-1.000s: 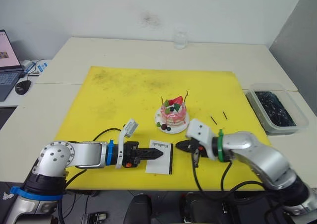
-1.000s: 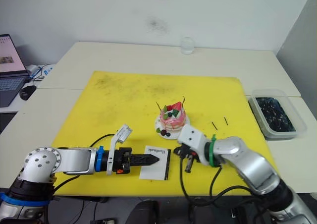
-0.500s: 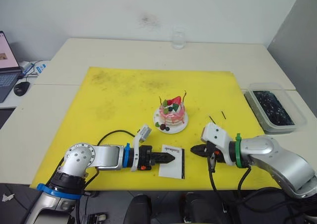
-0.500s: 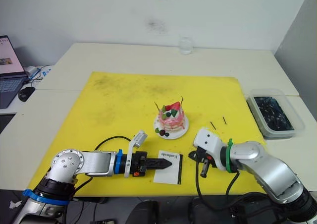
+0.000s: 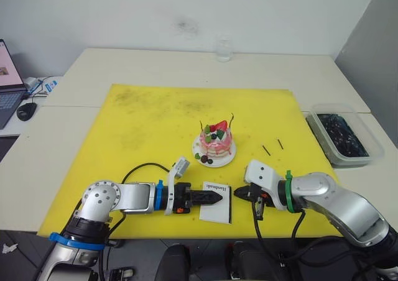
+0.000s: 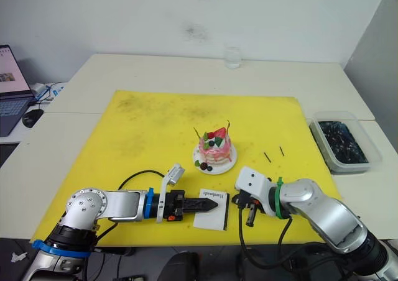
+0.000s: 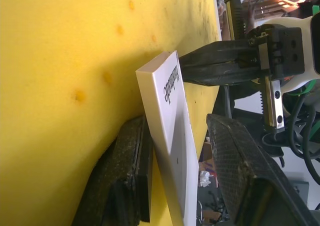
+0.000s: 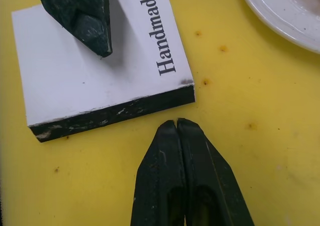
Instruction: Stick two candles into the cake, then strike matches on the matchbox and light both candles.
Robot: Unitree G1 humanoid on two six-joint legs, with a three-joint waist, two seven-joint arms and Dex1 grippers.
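Note:
The pink-and-white cake (image 5: 215,143) sits on its white plate (image 5: 199,156) in the middle of the yellow mat (image 5: 155,119). Both thin candles (image 5: 232,118) stand stuck in its top. Two short dark matches (image 5: 266,150) lie on the mat to the right of the cake. The white matchbox (image 5: 217,203) lies near the mat's front edge. My left gripper (image 5: 216,198) is open and straddles it, one finger under the box (image 7: 165,151) and a gap at the other finger (image 7: 235,171). My right gripper (image 8: 176,123) is shut and empty, its tip just off the box's black edge (image 8: 115,117).
A clear tub of dark pieces (image 5: 342,135) stands off the mat at the right. A glass (image 5: 224,50) is at the table's far edge. A laptop (image 5: 6,82) and a mouse (image 5: 28,110) are at the far left.
The matchbox and my left gripper have shifted right along the mat's front edge. My right gripper drew back to the right, then came in close to the box's black edge.

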